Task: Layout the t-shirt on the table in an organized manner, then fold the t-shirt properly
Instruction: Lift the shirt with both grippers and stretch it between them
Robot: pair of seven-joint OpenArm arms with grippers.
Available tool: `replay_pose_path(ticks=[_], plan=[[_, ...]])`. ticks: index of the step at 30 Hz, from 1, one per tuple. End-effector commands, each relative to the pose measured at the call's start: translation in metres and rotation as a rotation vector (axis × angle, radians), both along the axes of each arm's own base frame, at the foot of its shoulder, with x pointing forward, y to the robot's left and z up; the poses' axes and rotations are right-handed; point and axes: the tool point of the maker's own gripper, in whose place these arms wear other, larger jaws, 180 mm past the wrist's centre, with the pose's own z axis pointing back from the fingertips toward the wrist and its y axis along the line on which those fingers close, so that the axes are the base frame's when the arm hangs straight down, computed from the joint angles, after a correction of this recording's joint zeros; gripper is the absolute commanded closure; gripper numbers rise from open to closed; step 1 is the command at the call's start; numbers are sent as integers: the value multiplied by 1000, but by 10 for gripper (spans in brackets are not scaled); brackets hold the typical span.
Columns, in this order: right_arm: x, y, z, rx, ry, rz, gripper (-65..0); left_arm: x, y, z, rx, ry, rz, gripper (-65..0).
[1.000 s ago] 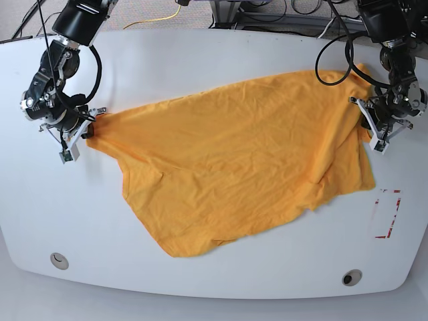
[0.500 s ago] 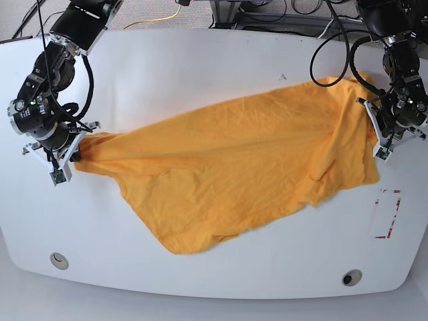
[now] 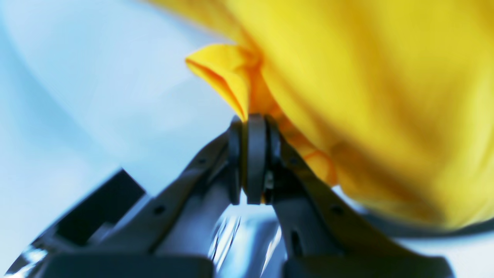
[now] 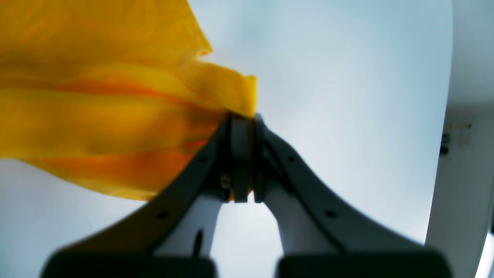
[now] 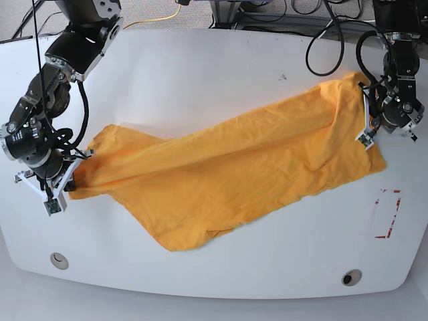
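The orange-yellow t-shirt (image 5: 227,180) lies crumpled and stretched slantwise across the white table (image 5: 200,73), pulled between both grippers. My right gripper (image 5: 67,186), at the base view's left, is shut on one bunched end of the cloth. In the right wrist view the fingertips (image 4: 241,120) pinch a folded edge of the t-shirt (image 4: 96,116). My left gripper (image 5: 366,136), at the base view's right, is shut on the opposite edge. The left wrist view shows its tips (image 3: 252,127) clamped on a fold of the t-shirt (image 3: 366,96). No black drawing shows.
A red-tape rectangle (image 5: 388,214) is marked near the table's right front. Two round grommets (image 5: 59,261) (image 5: 352,277) sit along the front edge. Black cables (image 5: 334,40) hang from the arm at the back right, and more wiring lies behind the table.
My right gripper has pulled its end of the shirt left and toward the front edge. The left gripper has shifted slightly back. The shirt is now drawn out longer and narrower.
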Motion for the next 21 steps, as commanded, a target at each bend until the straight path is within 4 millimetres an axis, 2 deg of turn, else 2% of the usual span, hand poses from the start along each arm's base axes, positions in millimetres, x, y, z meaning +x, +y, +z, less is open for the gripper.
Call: replay_pose_path(ticks=[1, 4, 7, 12, 18, 21], plan=[[18, -7, 21, -10, -50, -3, 0, -10, 3, -7, 57, 64, -46, -3], [29, -7, 24, 4, -50, 2, 0, -32, 4, -24, 80, 165, -92, -3], [44, -3, 27, 28, -47, 17, 0, -47, -3, -38, 75, 225, -126, -3], [62, 4, 22, 69, -15, 40, 0, -66, -19, -46, 68, 273, -192, -1], [75, 13, 24, 86, -21, 72, 0, -65, -19, -33, 94, 249, -246, 0], [79, 16, 23, 91, -19, 83, 0, -48, -18, -20, 111, 195, -257, 0]])
